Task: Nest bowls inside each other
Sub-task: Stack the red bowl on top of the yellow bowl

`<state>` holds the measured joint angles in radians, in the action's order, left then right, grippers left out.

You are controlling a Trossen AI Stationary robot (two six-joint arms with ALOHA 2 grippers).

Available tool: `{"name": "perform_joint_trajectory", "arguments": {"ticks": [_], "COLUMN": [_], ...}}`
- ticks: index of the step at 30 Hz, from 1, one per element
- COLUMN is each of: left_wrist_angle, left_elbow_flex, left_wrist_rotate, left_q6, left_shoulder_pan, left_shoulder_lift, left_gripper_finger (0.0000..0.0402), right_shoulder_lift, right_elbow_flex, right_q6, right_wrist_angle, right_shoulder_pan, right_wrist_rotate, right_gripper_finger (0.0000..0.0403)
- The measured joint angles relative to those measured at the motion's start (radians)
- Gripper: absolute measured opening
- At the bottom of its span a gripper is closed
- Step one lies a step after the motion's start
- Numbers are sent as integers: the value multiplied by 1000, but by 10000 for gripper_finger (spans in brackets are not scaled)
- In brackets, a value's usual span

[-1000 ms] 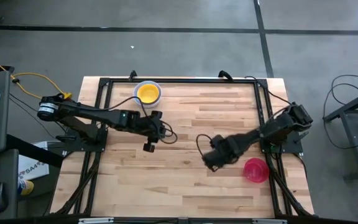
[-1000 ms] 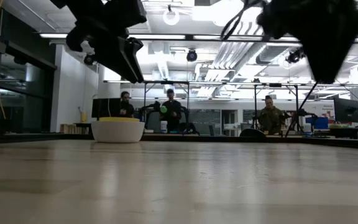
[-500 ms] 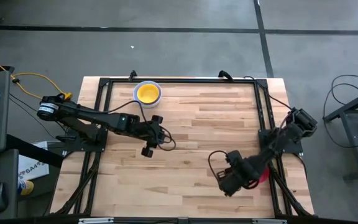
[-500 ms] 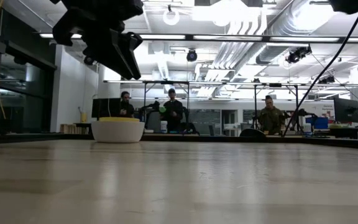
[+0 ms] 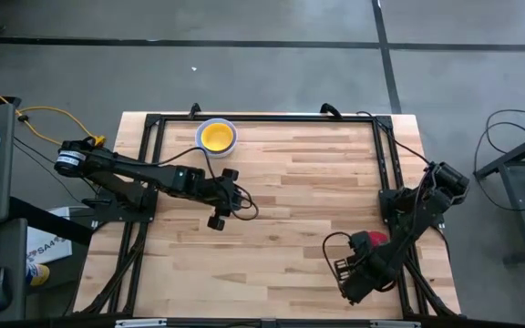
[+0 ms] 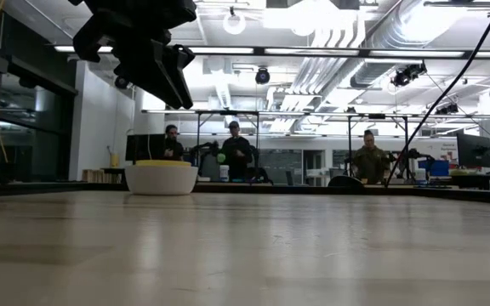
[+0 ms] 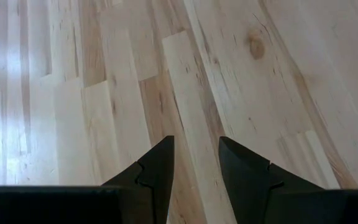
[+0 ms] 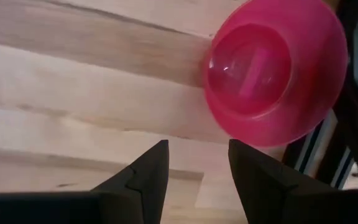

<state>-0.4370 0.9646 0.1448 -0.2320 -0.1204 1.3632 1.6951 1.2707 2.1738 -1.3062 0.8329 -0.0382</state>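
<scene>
A yellow bowl (image 5: pixel 217 137) sits nested in a pale bowl at the table's far edge; in the low view this stack (image 6: pixel 161 178) rests on its base, white with a yellow rim on top. A red-pink bowl (image 8: pixel 275 68) stands upright on the wood near the right edge, half hidden under my right arm in the high view (image 5: pixel 373 239). My right gripper (image 8: pixel 197 144) hangs open, pointing down, just to the near side of that bowl (image 5: pixel 352 273). My left gripper (image 7: pixel 196 140) is open above bare wood at mid-table (image 5: pixel 237 197).
A black frame rail (image 5: pixel 393 159) runs along the table's right side, close to the red-pink bowl. Cables loop from both wrists. People sit at desks beyond the far edge (image 6: pixel 232 153). Bare wood lies between the two arms.
My right gripper has swung from mid-table toward the near right corner, passing the red-pink bowl and rolling its wrist; it has left the low view. Its fingers have stayed open. The bowls have not moved.
</scene>
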Motion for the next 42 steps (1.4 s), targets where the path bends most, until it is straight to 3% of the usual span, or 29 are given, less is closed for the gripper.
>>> {"name": "perform_joint_trajectory", "arguments": {"ticks": [23, 31, 42], "left_wrist_angle": [23, 24, 25], "left_elbow_flex": [-1, -1, -1], "left_wrist_rotate": [0, 0, 0], "left_q6": [2, 2, 3], "left_shoulder_pan": [0, 0, 0], "left_shoulder_lift": [0, 0, 0], "left_gripper_finger": [125, 125, 125], "right_shoulder_lift": [0, 0, 0], "right_elbow_flex": [-232, -247, -247], "right_q6": [-76, -97, -103], "right_wrist_angle": [228, 242, 241], "right_shoulder_pan": [7, 7, 4], "right_wrist_rotate": [-34, -42, -43], "right_gripper_finger": [160, 158, 62]}}
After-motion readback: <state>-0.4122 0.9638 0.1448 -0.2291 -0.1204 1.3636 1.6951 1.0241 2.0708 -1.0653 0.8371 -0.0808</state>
